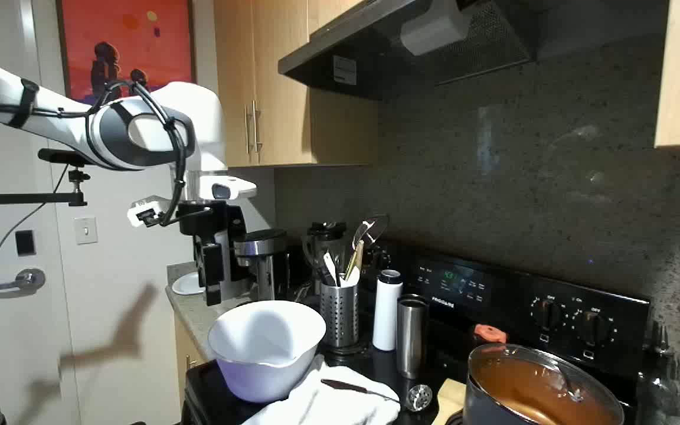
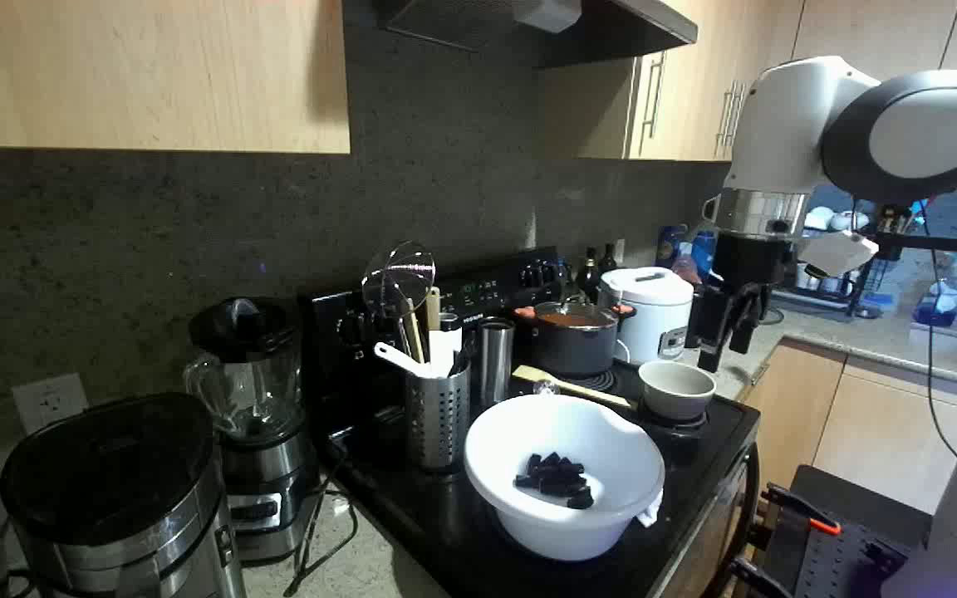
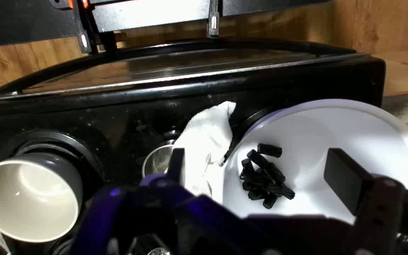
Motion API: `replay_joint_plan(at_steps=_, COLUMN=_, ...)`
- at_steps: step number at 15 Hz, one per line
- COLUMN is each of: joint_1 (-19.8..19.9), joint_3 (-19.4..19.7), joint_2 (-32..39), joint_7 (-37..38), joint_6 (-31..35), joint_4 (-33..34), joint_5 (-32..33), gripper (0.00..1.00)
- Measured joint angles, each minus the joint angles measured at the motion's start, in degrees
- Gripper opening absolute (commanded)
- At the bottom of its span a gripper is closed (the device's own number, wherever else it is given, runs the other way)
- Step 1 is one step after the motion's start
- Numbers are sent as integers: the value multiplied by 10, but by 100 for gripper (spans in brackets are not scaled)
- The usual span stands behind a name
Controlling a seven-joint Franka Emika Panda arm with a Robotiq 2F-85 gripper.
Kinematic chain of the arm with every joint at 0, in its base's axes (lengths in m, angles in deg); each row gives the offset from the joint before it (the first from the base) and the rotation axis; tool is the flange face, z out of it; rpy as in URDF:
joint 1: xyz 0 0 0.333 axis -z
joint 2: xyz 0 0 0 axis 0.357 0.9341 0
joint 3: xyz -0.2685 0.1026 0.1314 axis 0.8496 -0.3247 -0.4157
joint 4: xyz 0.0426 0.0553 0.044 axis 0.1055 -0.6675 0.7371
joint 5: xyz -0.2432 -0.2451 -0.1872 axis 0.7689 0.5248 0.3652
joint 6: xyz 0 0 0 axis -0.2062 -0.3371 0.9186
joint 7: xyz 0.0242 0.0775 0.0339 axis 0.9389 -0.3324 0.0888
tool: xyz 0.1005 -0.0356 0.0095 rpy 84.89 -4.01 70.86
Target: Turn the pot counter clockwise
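We count one glass-lidded pot, two bowls on the stove, one utensil holder, one blender, one coffee maker and one rice cooker.

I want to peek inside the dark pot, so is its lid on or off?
On: in both exterior views, a clear lid covers the dark pot, whose brownish inside shows through it.

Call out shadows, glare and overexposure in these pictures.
In an exterior view, a shadow falls across the wall and pale reflections mark the backsplash; in the wrist view, the cloth is washed out, while the gripper looks very dark.
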Motion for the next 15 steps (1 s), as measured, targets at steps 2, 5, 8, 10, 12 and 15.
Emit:
replay_joint_plan(at_steps=2, joint_1=0, joint_3=0, joint_2=0, joint_7=0, joint_6=0, joint_4=0, joint_5=0, gripper=100)
replay_joint_plan(at_steps=5, joint_1=0, joint_3=0, joint_2=0, joint_7=0, joint_6=0, joint_4=0, joint_5=0, gripper=100)
replay_joint_plan(at_steps=8, joint_1=6, joint_3=-1, joint_2=5, joint_7=13, joint_6=0, joint_4=2, joint_5=4, gripper=100)
replay_joint_plan(at_steps=10, joint_1=23, joint_3=-5, joint_2=21, joint_7=42, joint_6=1, joint_4=10, joint_5=11, gripper=100)
replay_joint_plan(at_steps=12, joint_1=46, joint_3=-12, joint_2=45, joint_7=74, joint_6=10, joint_4=23, joint_5=16, gripper=100)
replay_joint_plan(at_steps=15, joint_1=77, joint_3=-16, joint_2=93, joint_7=123, joint_6=42, joint_4=51, joint_5=23, gripper=100)
